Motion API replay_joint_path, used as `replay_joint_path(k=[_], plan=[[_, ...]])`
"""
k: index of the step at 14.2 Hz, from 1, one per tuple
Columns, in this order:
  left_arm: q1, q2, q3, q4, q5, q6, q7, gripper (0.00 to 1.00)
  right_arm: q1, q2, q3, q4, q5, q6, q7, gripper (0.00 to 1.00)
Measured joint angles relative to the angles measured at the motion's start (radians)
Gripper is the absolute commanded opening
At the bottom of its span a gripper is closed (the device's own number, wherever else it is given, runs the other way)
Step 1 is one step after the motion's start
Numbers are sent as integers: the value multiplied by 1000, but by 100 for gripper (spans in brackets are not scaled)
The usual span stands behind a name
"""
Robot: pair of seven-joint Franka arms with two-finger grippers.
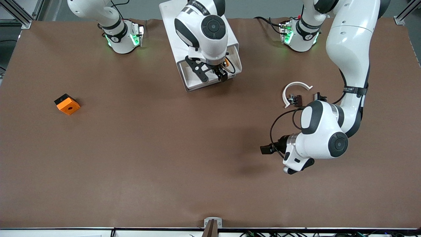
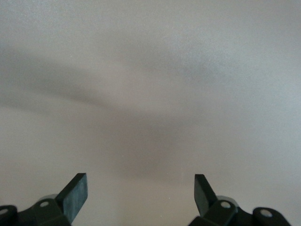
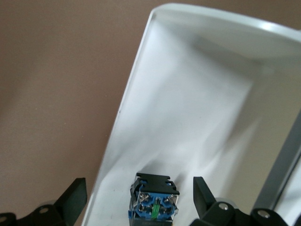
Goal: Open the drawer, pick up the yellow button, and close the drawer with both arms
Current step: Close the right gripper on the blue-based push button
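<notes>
The white drawer [image 1: 188,80] stands pulled open from its white cabinet [image 1: 171,23] near the robots' bases. My right gripper [image 1: 214,77] hangs above the drawer, open. The wrist view shows the button [image 3: 155,200] lying on the drawer floor [image 3: 188,117] between the right gripper's [image 3: 140,188] spread fingers, blue base and black body toward the camera, neither finger touching it. A speck of orange, the button [image 1: 226,62], peeks out beside that hand. My left gripper [image 1: 292,168] hovers open over bare brown table near the left arm's end, nothing between the left gripper's [image 2: 141,186] fingers.
An orange cube with a round hole [image 1: 67,104] lies toward the right arm's end. A white arc [image 1: 296,86] with small black clip parts [image 1: 296,98] lies close by the left arm's elbow. Brown table [image 1: 164,148] spreads wide toward the front camera.
</notes>
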Motion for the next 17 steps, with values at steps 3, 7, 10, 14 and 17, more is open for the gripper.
replay_joint_path(k=[3,7,10,14,17], plan=[[1,0,1,-2,0,0,0,100,9,8,0,7,0,0,10,100],[6,0,2,-3,0,0,0,100,17,10,0,18,0,0,22,100],[8,1,2,-4,0,0,0,100,17,12,0,29,0,0,30,100],[8,1,2,-5,0,0,0,100,17,14,0,32,0,0,34,100],[8,1,2,-6,0,0,0,100,21,15,0,32,0,0,40,100]])
